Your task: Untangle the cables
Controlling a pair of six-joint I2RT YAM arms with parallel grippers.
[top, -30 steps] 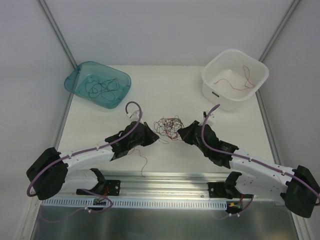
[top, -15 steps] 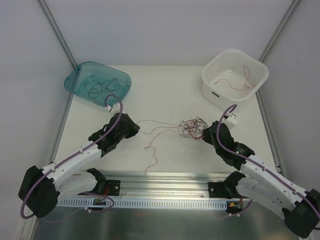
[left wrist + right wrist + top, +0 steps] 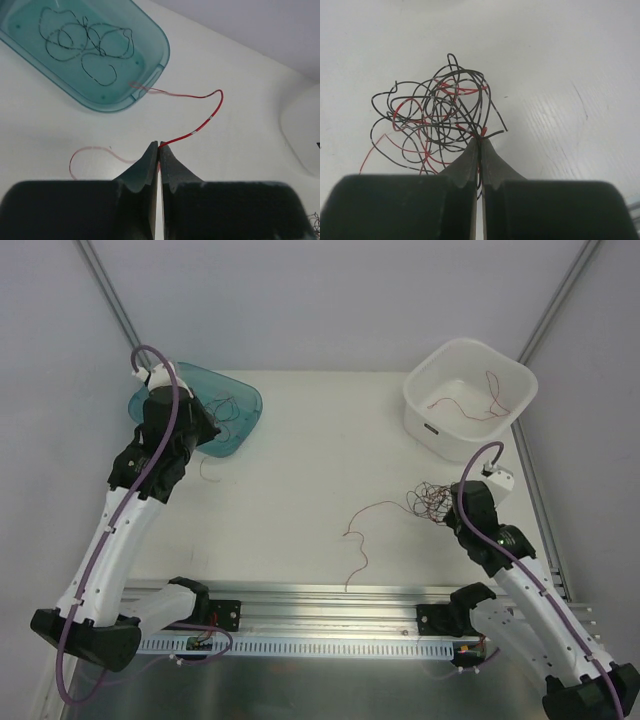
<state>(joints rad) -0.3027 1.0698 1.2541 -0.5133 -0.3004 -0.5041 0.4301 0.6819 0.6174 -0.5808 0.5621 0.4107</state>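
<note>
The cables are a small wiry ball of red and black strands (image 3: 428, 502) at the right of the table. My right gripper (image 3: 447, 517) is shut on its near edge. In the right wrist view the jaws (image 3: 481, 140) pinch black and red strands, and the ball (image 3: 432, 117) spreads ahead and to the left. A loose red strand (image 3: 358, 535) trails left from the ball across the table. My left gripper (image 3: 200, 442) is at the far left beside the teal bin (image 3: 243, 412), shut on one red strand (image 3: 207, 120) that curves up to the bin's rim.
The teal bin (image 3: 150, 60) holds several black strands (image 3: 85, 42). A white tub (image 3: 470, 430) at the back right holds red strands (image 3: 492, 390); its edge shows in the left wrist view (image 3: 300, 130). Metal frame posts stand at both back corners.
My left gripper has pulled a red strand out and carried it far left and back to the teal bin. My right gripper has dragged the ball right. A red strand now trails mid-table.
</note>
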